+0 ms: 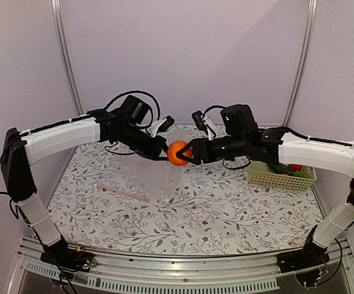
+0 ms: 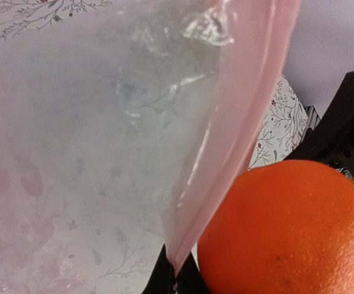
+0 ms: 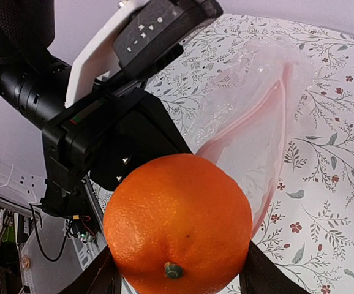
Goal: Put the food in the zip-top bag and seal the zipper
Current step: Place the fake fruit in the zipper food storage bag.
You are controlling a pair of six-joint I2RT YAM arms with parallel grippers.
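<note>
One orange [image 1: 178, 153] sits clamped in your right gripper [image 1: 182, 154], raised just beside the mouth of the zip-top bag [image 1: 149, 177]; no food shows inside yet. At 9 o'clock of it, your left gripper [image 1: 163, 149] pinches the zipper [image 2: 250, 122] strip tight. At 3 o'clock, the basket [image 1: 259, 177] holds a green vegetable [image 1: 280, 167] and red fruit [image 1: 296, 166]. Sealing is not started. Judge the mouth narrow: it may block entry

White-shelled arms [image 1: 60, 138], black joints and wrists [image 1: 238, 119] (loose black cables [image 1: 128, 95] looping), black bases [image 1: 67, 254].
</note>
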